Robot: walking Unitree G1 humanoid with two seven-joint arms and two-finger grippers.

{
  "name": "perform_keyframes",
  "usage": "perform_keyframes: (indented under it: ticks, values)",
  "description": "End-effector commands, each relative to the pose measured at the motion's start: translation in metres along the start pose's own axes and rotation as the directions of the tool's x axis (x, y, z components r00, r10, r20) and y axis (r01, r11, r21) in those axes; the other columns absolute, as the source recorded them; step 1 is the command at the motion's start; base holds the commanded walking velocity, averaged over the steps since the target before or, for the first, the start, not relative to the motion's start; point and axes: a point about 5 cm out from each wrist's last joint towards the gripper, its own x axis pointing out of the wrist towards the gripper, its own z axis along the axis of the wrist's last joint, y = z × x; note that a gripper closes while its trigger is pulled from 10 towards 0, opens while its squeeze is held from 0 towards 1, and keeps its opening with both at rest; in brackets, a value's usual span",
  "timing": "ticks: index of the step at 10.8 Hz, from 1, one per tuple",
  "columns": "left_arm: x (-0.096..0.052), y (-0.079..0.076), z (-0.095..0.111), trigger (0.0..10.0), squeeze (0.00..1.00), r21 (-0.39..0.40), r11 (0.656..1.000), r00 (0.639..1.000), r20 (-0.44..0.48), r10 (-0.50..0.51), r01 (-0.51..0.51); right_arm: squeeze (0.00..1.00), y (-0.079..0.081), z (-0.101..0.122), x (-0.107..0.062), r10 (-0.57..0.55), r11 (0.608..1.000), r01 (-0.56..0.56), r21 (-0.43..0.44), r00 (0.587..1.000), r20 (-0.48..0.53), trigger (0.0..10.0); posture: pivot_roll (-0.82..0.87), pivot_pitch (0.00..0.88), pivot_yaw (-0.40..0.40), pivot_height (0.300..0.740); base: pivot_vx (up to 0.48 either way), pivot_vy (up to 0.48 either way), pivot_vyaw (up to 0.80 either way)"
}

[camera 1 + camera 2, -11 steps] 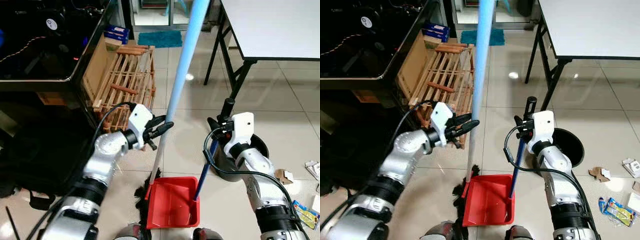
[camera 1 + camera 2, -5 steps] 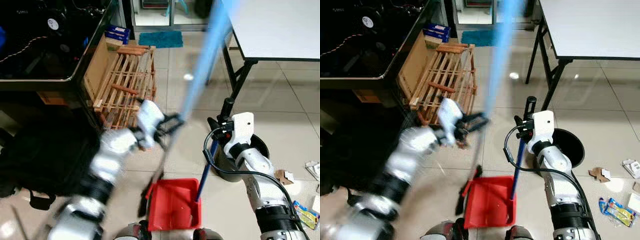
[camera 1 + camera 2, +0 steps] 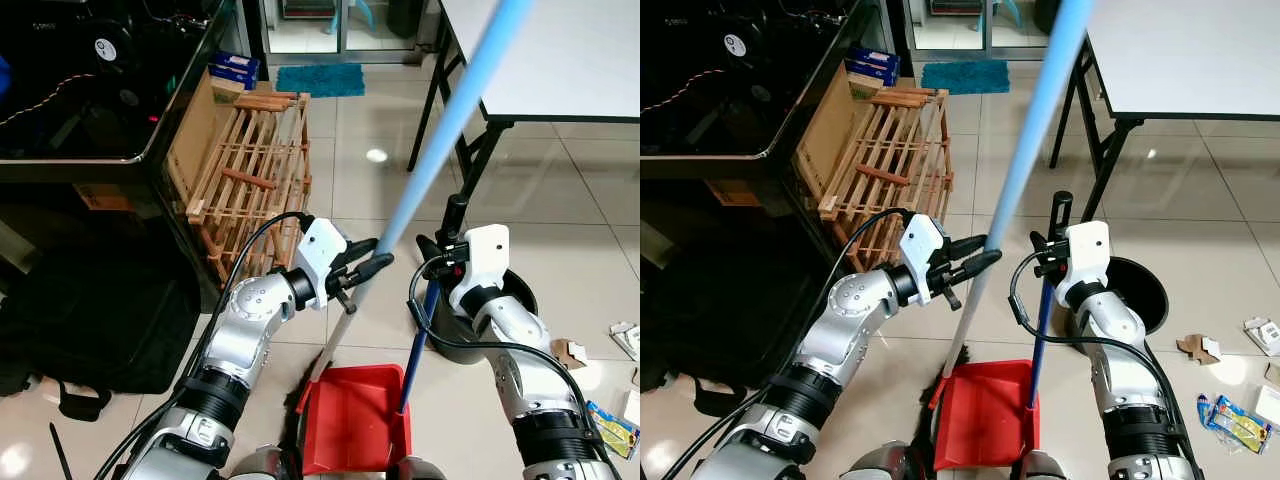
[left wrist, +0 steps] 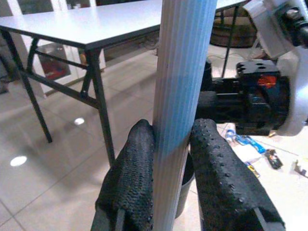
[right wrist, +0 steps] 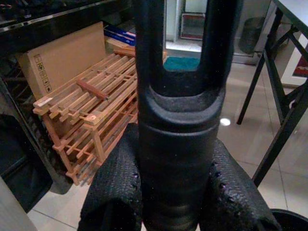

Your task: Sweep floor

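Wooden slatted rack (image 3: 250,170) standing at upper left, teal mat (image 3: 320,78) by a doorway at top, white folding table (image 3: 560,50) upper right, black bag (image 3: 90,320) lower left, what may be snack wrappers (image 3: 612,425) lower right.

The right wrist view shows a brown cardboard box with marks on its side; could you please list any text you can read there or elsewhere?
Brown cardboard box: small printed symbols, too small to read.
Blue box on the floor: print too blurred to read.
Nothing else legible.

Tiled workroom: folding table (image 3: 560,50), pallet (image 3: 250,165)
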Motion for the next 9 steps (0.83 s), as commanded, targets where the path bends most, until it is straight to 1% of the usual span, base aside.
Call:
perform_keyframes:
  ticks: [1,3,7,8,9]
  values:
    - [-0.001,-0.001,-0.001,10.0,0.00,0.003,1.000,1.000,0.006,0.017,-0.017,0.00,0.001,0.009,0.001,-0.003,1.000,0.003,0.013,0.999,0.046,10.0,-0.23,0.120,0.072,0.740,0.000,0.000,0.00]
    - [-0.001,-0.002,-0.006,10.0,0.00,0.015,0.999,0.999,-0.008,0.044,-0.044,0.00,0.000,0.009,0.001,-0.005,1.000,0.005,0.014,0.999,0.045,10.0,-0.23,0.120,0.072,0.740,0.000,0.000,0.00]
    - [0.001,-0.010,-0.013,10.0,0.00,0.009,0.998,0.998,-0.016,0.065,-0.065,0.00,0.000,0.008,0.000,-0.006,1.000,0.006,0.014,0.999,0.044,10.0,-0.23,0.122,0.073,0.740,0.000,0.000,0.00]
    - [0.002,-0.009,-0.012,10.0,0.00,0.034,0.995,0.996,-0.012,0.093,-0.093,0.00,0.001,0.008,0.000,-0.007,1.000,0.006,0.015,0.999,0.044,10.0,-0.23,0.122,0.075,0.740,0.000,0.000,0.00]
    - [0.003,-0.006,-0.008,10.0,0.00,0.041,0.985,0.985,0.024,0.169,-0.169,0.00,0.001,0.007,0.001,-0.008,1.000,0.007,0.016,0.999,0.044,10.0,-0.23,0.122,0.076,0.740,0.000,0.000,0.00]
